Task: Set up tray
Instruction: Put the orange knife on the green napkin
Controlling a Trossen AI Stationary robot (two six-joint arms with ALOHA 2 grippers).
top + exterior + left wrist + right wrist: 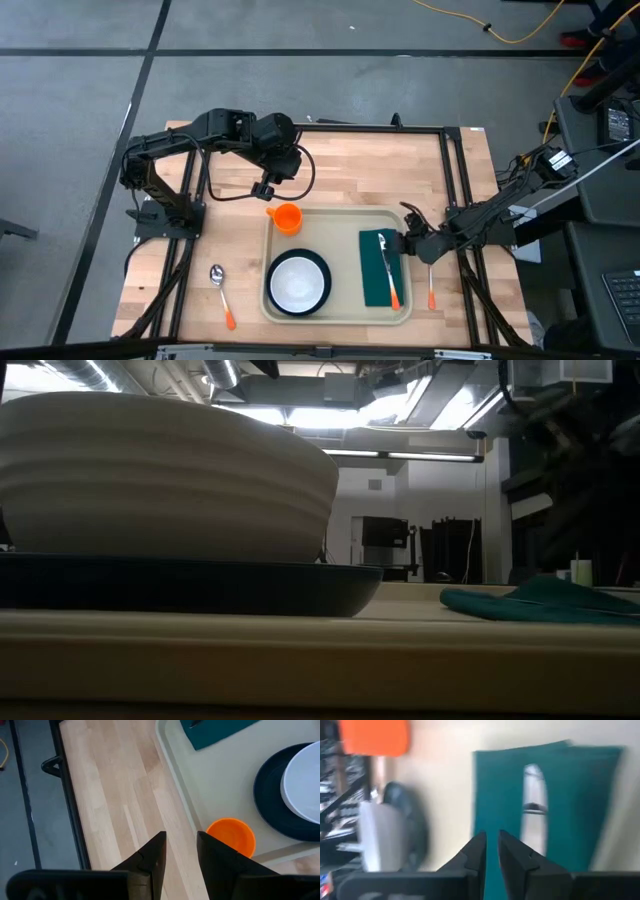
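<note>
Tray [340, 216], the big cream one, is lying in the near middle of the tabletop [350, 160] with its long axis running left to right between the two arms. It is carrying a dark plate [297, 284] with a white bowl [297, 281] on its left half, a teal napkin [376, 270] with an orange-handled knife [389, 270] on its right half, and an orange cup [287, 217] in its far left corner.

Outside the rim, an orange-handled spoon [221, 290] is lying on the wood to the left, its long axis running near to far, and another orange-handled utensil [431, 290] is lying just off the right edge, likewise lengthwise. Judging by position, the right arm is much nearer that right-hand piece, the left arm nearer the spoon.

The right gripper [408, 243] is hovering at the napkin's right edge with its fingers narrowly parted and nothing visible between them. The left gripper [264, 190] is hanging just beyond the cup, its fingers apart by a moderate gap and empty.

The low view is being filled by bowl and plate, hiding the left arm; the right wrist view is smeared, and the right-hand utensil's head is too small to identify.
</note>
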